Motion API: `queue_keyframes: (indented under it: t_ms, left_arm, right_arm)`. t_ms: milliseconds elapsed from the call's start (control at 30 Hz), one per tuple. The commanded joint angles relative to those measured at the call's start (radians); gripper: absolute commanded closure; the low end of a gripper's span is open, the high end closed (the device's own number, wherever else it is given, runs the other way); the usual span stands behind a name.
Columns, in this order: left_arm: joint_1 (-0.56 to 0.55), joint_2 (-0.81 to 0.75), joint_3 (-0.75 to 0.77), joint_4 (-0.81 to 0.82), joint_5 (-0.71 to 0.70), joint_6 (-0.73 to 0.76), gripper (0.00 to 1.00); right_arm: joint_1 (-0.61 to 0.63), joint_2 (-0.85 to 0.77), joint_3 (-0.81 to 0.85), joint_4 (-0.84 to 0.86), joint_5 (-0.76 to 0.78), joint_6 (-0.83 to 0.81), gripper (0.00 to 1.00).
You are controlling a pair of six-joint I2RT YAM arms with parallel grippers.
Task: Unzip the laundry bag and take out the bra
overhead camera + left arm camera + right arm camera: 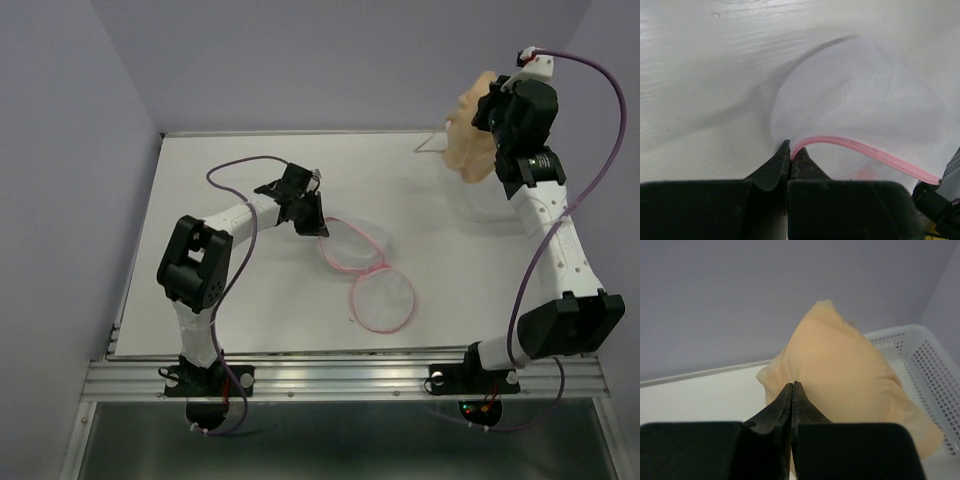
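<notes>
The laundry bag [365, 270] lies unzipped on the white table, its two round white mesh halves with pink zipper rims spread side by side. My left gripper [312, 226] is shut on the pink rim of the far half [860, 147] at its left edge. My right gripper [484, 118] is shut on the tan bra [468, 140] and holds it in the air above the table's far right corner. In the right wrist view the bra [840, 370] hangs from my closed fingertips [792, 386].
A white lattice basket [927, 370] shows at the right in the right wrist view, below and behind the bra. Lilac walls enclose the table at the back and sides. The table's metal front rail [340, 375] carries both arm bases.
</notes>
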Motion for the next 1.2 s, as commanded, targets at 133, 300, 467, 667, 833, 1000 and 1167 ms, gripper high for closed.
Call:
queue_keyframes:
  t_ms: [133, 300, 467, 667, 833, 1000, 1167]
  left_arm:
    - [0.006, -0.097, -0.026, 0.001, 0.004, -0.016, 1.0]
    - [0.01, -0.111, -0.009, -0.026, -0.026, -0.022, 1.0]
    - [0.019, -0.116, -0.006, -0.046, -0.088, -0.064, 1.0]
    - [0.021, -0.182, 0.037, -0.08, -0.126, -0.038, 0.13]
    - [0.021, -0.295, 0.115, -0.141, -0.203, 0.004, 0.01]
    - [0.024, -0.416, 0.086, -0.204, -0.321, -0.025, 0.01]
    - [0.038, -0.577, -0.015, -0.298, -0.574, -0.139, 0.01]
  right_arm:
    - [-0.135, 0.184, 0.148, -0.017, 0.33, -0.14, 0.99]
    - [-0.216, 0.299, 0.134, -0.014, 0.267, -0.154, 0.96]
    - [-0.238, 0.344, 0.126, -0.048, 0.243, -0.143, 0.07]
    - [-0.238, 0.243, 0.102, -0.106, 0.065, -0.14, 0.0]
    - [-0.238, 0.091, -0.002, -0.198, 0.057, -0.051, 0.0]
    - [-0.238, -0.06, -0.168, -0.278, 0.04, 0.136, 0.0]
    - [-0.238, -0.25, -0.375, -0.345, 0.004, 0.168, 0.0]
